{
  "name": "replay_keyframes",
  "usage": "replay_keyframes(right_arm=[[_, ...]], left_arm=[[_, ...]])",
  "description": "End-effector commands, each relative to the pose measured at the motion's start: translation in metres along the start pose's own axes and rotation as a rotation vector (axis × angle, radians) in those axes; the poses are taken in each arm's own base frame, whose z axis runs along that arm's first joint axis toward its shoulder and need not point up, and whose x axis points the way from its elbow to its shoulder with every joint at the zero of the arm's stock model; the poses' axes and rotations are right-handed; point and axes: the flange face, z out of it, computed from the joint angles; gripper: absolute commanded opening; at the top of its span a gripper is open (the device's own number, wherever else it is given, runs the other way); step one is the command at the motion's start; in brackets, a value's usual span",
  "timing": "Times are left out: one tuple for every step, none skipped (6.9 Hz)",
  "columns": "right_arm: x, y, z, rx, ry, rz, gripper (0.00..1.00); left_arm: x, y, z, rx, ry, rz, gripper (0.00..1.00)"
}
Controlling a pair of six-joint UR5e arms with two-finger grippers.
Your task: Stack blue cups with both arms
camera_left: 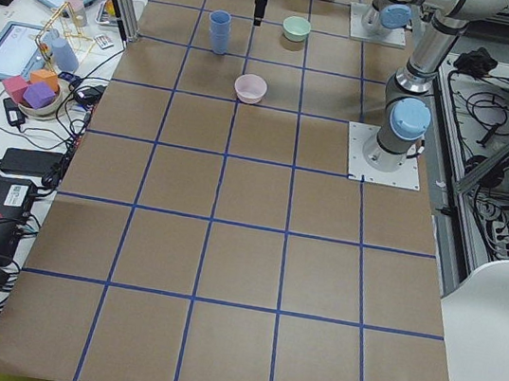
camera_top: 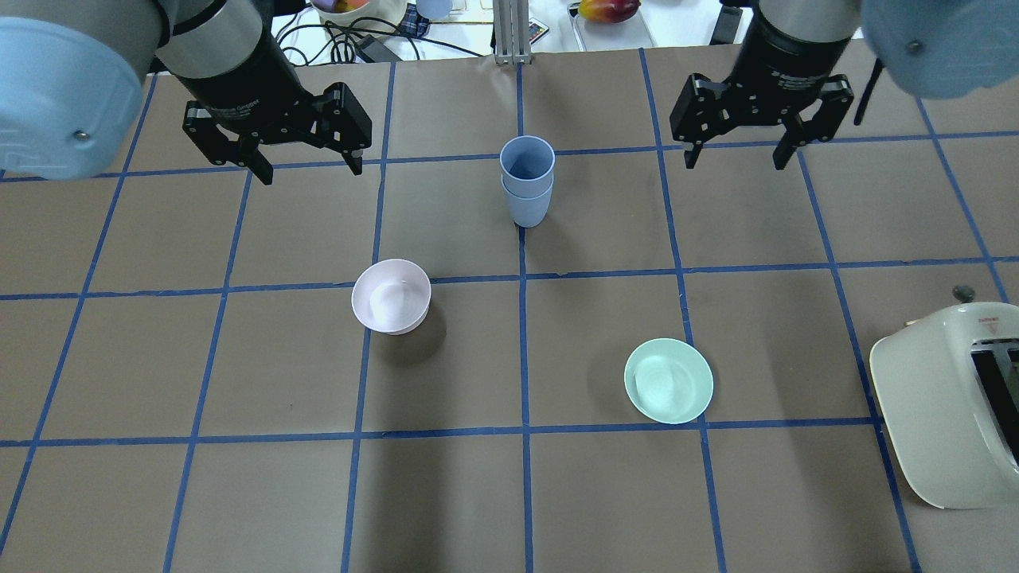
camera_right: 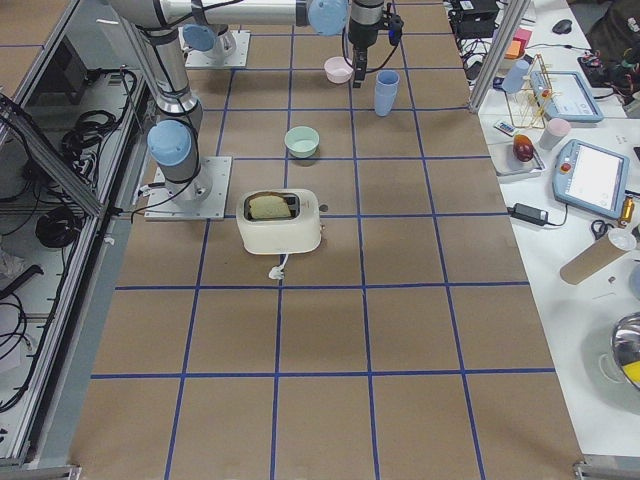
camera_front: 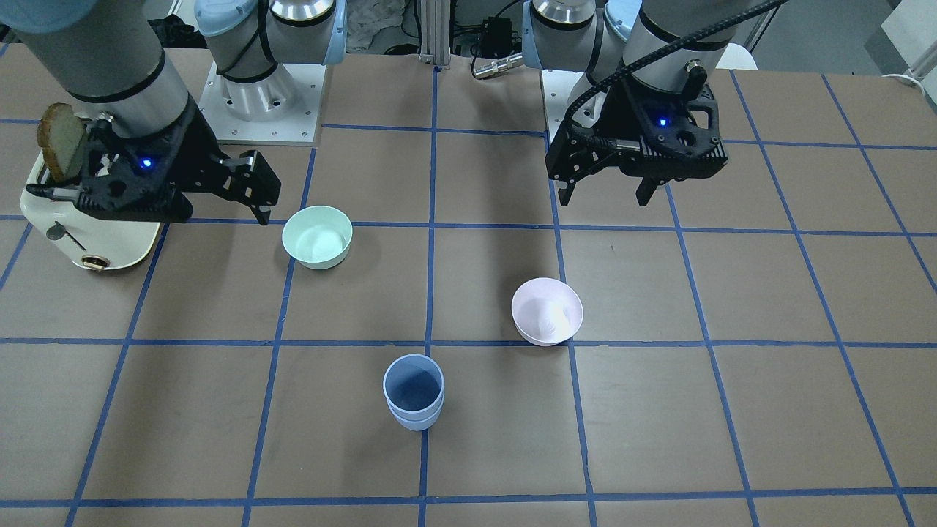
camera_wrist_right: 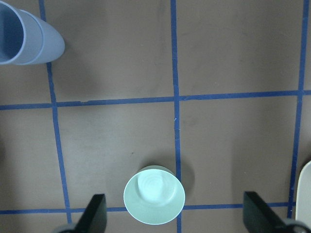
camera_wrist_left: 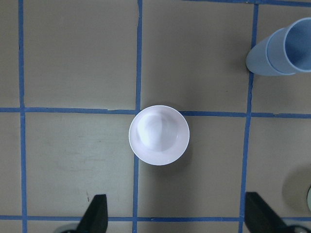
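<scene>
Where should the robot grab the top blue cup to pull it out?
Probably from straight above, jaws either side of the top blue cup just under its rim. It stands upright, nested in the lower cup, so only that upper band shows.

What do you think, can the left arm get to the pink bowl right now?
Probably yes. The left arm's fingers hang open over the table near the pink bowl, nothing lies between them, and the stacked blue cups stand well off to one side.

Blue cups (camera_wrist_right: 34,39) partly off right-wrist view
</scene>
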Motion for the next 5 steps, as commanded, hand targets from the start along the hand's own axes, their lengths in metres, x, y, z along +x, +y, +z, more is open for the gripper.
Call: replay_keyframes(right_arm=[[0.0240,0.0122,-0.0055,-0.015,0.048,0.020,1.00],[0.0229,0.0161,-0.0081,-0.012,0.045,0.025,1.00],[0.0212,0.0178,-0.0080,-0.012,0.044,0.027,1.00],[0.0210,0.0177,-0.0081,-0.011,0.042,0.027,1.00],[0.0210,0.0171,-0.0074,-0.012,0.042,0.027,1.00]], left_arm=[[0.0002,0.0003,-0.0001,-0.001,0.000,0.000,1.00],[-0.0004,-0.0013,-0.0002,0.007,0.001,-0.001,1.00],[0.0004,-0.0015,0.0006,0.005,0.001,0.001,1.00],[0.0009,-0.0022,0.0005,0.006,0.005,0.001,1.00],[0.0009,-0.0027,0.0013,0.005,0.005,0.001,1.00]])
